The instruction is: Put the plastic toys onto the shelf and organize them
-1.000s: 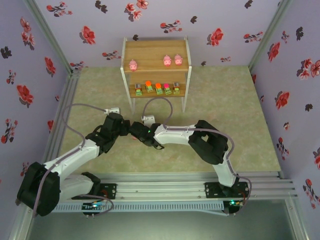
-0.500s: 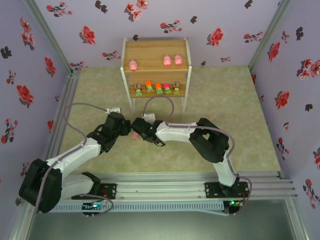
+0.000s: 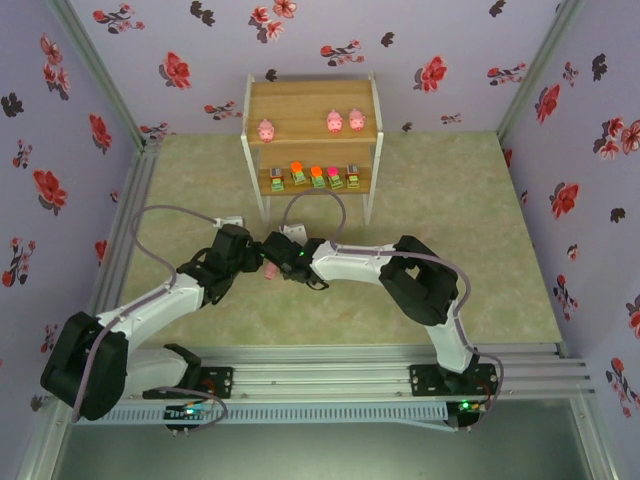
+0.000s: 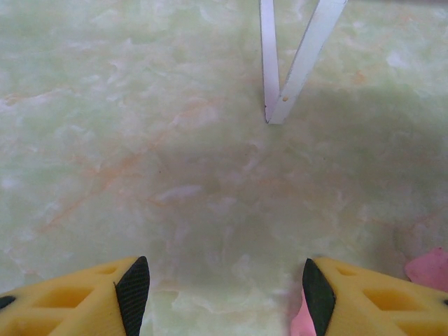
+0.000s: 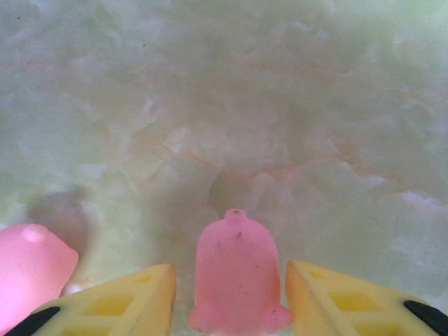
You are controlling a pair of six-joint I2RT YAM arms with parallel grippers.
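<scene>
Marbled tabletop (image 5: 280,105); pig (image 5: 235,276) between right fingers (image 5: 126,301)

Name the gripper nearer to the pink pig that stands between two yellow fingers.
Right. The right gripper straddles the pig, one finger close on each side. The left gripper stands open over bare table, with pink toy edges just outside one finger.
</scene>
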